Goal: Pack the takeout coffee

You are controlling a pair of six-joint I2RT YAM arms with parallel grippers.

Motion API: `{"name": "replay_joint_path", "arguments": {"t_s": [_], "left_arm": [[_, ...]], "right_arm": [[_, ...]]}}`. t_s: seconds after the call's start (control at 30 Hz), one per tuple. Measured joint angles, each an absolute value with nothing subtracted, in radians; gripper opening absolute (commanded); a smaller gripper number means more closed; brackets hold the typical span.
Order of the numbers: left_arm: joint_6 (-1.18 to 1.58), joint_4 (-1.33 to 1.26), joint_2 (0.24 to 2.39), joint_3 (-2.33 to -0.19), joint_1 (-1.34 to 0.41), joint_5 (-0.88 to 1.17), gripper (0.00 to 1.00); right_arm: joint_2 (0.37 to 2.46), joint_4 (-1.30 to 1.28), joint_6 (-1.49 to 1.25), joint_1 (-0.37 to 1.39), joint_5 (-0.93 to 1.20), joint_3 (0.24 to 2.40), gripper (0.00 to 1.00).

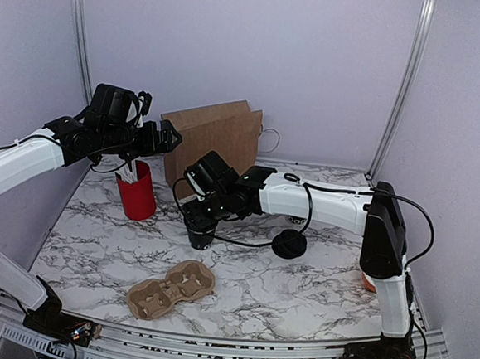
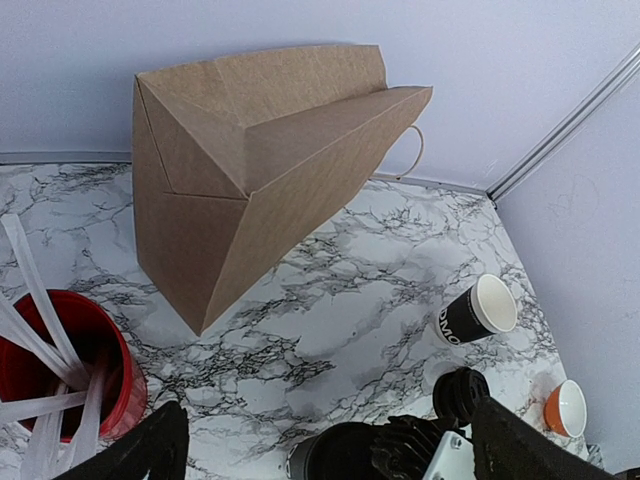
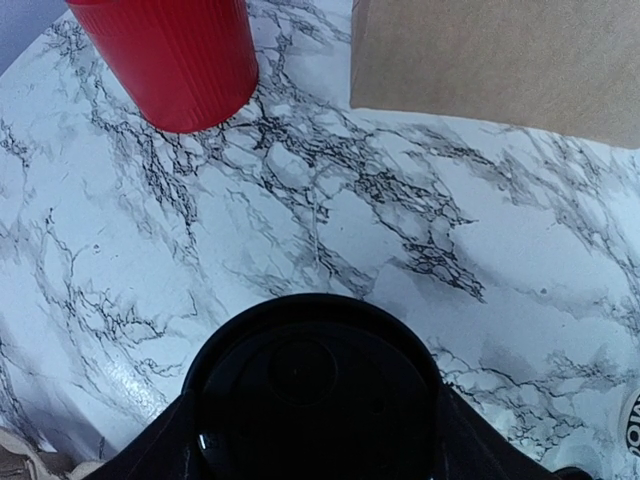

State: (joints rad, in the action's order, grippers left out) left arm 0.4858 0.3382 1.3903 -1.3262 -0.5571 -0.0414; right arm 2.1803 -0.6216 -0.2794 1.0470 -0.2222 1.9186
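The takeout coffee, a small black cup with a black lid, stands upright on the marble table left of centre. My right gripper comes down over it from the right. In the right wrist view the lid fills the gap between the fingers, and both fingers press against its rim, so the right gripper is shut on the cup. My left gripper hangs open and empty in the air by the brown paper bag. From the left wrist view the lidded cup shows at the bottom edge.
The paper bag stands at the back. A red cup of white sticks is left of the coffee. A cardboard cup carrier lies near the front. A loose black lid, an open black cup and an orange cup sit to the right.
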Motion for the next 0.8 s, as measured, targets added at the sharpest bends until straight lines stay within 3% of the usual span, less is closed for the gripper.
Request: {"name": "replay_joint_path", "arguments": {"t_s": [0.47, 0.8], "left_arm": [[0.486, 0.341, 1.39, -1.323, -0.557, -0.04, 0.99], [0.486, 0.342, 1.391, -1.323, -0.557, -0.032, 0.99]], "right_arm": [[2.168, -0.632, -0.281, 1.048, -0.26, 1.907, 0.65], [1.975, -0.636, -0.306, 1.038, -0.285, 1.7, 0.65]]}}
